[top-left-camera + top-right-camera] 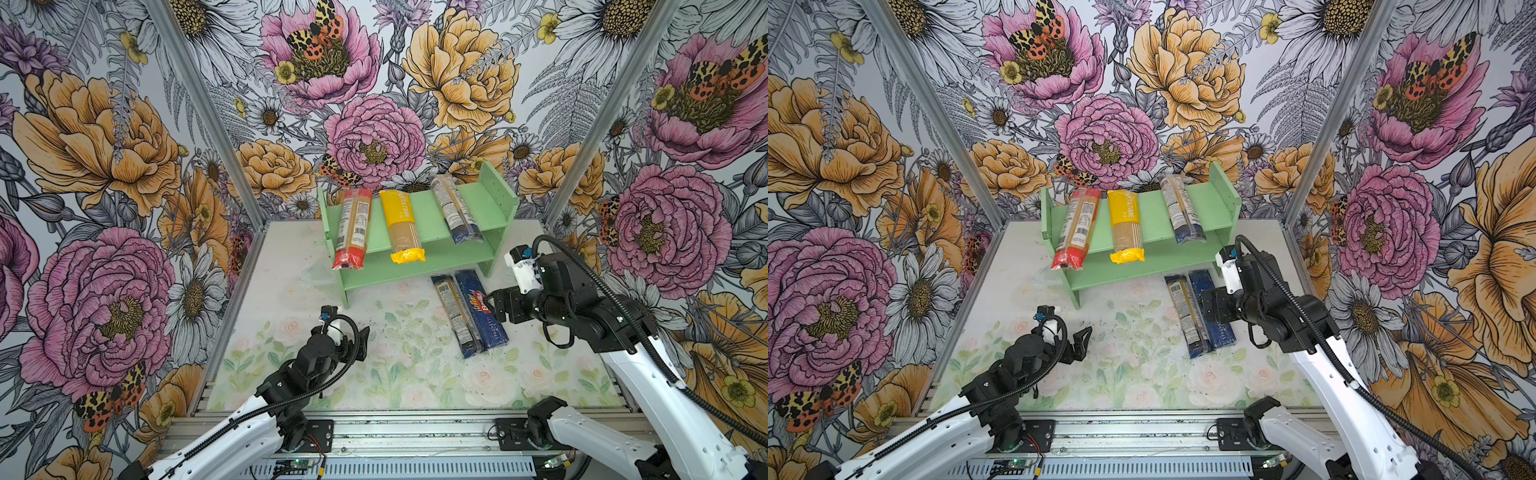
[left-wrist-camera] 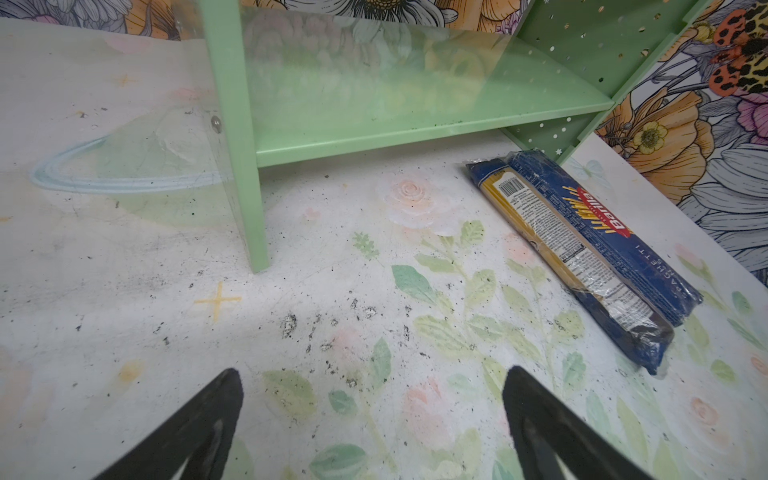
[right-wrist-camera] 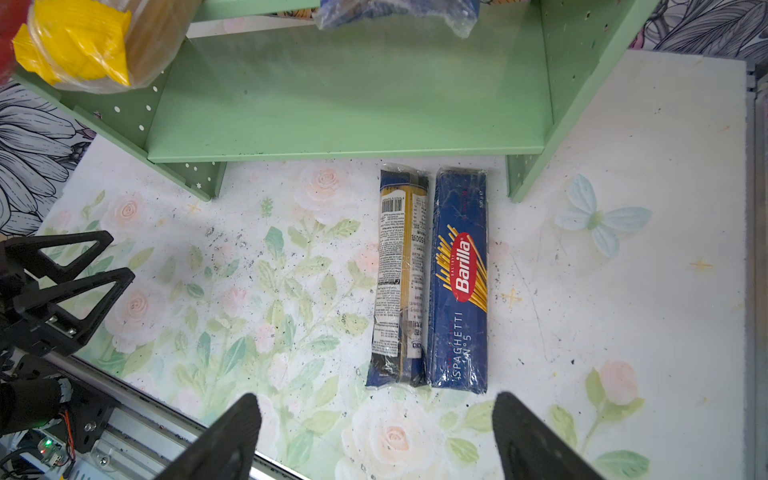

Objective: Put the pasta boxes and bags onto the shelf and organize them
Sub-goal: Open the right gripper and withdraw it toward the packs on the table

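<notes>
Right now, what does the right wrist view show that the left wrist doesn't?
Only the right wrist: the yellow bag overhanging the shelf, and the metal rail at the table front edge. Only the left wrist: a pale blue arc by the shelf's leg. Both: the blue box and blue-ended bag side by side before the shelf.

yel bag (image 1: 1124, 224) on shelf (image 1: 1154, 216), top tier

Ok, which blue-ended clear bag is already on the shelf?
The blue-ended clear bag rightmost on the shelf's top tier; the other blue-ended bag lies on the table beside the Barilla box.
</notes>
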